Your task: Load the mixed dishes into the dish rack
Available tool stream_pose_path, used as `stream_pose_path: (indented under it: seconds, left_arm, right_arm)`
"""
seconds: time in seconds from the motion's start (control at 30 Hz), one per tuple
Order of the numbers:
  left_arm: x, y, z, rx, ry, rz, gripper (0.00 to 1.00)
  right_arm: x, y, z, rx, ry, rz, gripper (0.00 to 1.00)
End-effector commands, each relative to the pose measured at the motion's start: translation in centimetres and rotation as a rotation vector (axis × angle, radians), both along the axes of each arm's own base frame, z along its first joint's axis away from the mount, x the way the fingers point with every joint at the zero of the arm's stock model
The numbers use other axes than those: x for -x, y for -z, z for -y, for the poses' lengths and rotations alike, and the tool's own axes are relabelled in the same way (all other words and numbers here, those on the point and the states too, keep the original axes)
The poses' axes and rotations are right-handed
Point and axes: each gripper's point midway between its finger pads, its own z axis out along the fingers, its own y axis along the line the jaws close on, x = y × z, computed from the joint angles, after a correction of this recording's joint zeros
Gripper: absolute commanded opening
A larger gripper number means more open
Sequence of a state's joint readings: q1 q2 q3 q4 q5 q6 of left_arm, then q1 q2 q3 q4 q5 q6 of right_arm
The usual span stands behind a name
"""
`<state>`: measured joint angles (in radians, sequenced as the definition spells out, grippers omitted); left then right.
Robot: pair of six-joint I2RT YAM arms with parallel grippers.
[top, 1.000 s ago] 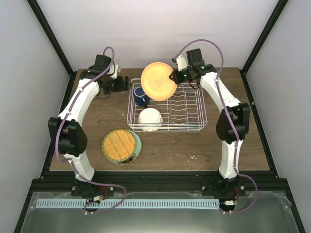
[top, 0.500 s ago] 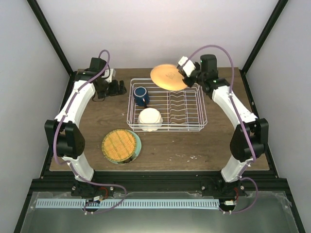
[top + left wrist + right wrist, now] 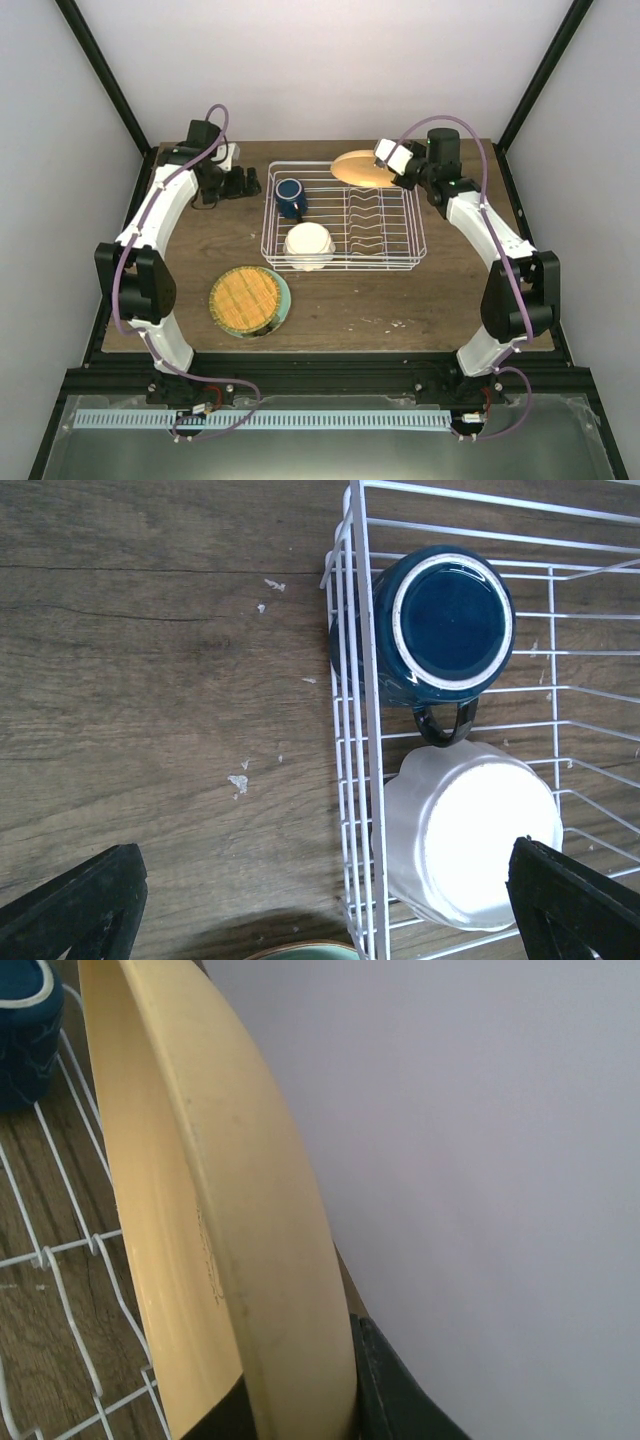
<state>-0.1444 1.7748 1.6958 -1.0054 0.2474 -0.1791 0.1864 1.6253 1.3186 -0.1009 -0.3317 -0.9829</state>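
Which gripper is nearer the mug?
Left. The left gripper hangs open just left of the mug, outside the rack; the right gripper holds the plate over the rack's far edge.

Mug (image 3: 290, 195), dish (image 3: 308, 243) block rack (image 3: 395, 245) left; right half free.

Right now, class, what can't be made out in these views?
Top view: a woven orange disc covers the mint-green plate, hiding its face.
Right wrist view: frame edges crop the orange-yellow plate; right fingers hide its lower rim.
Left wrist view: left fingers show only tips, at corners.
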Motion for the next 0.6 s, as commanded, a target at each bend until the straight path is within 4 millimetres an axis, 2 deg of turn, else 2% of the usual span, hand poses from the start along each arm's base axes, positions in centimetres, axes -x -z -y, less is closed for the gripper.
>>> stream_pose_path:
  seconds: [0.0,0.37,0.57]
  left_arm:
    - [-0.6,-0.3,0.0,0.003,0.001,0.011,1.00]
    - [-0.3,0.6,-0.2,0.002,-0.015,-0.013,1.00]
    - [-0.5,0.7,-0.1,0.006,-0.016,-0.017,1.00]
  right_arm:
    - [0.0,-0.7,-0.1,0.064,-0.041,0.071,0.01]
    - [0.9,3.3,-0.3,0.169,-0.112,0.031,0.01]
    - [1.3,4.6,-0.4,0.197,-0.133,0.026,0.01]
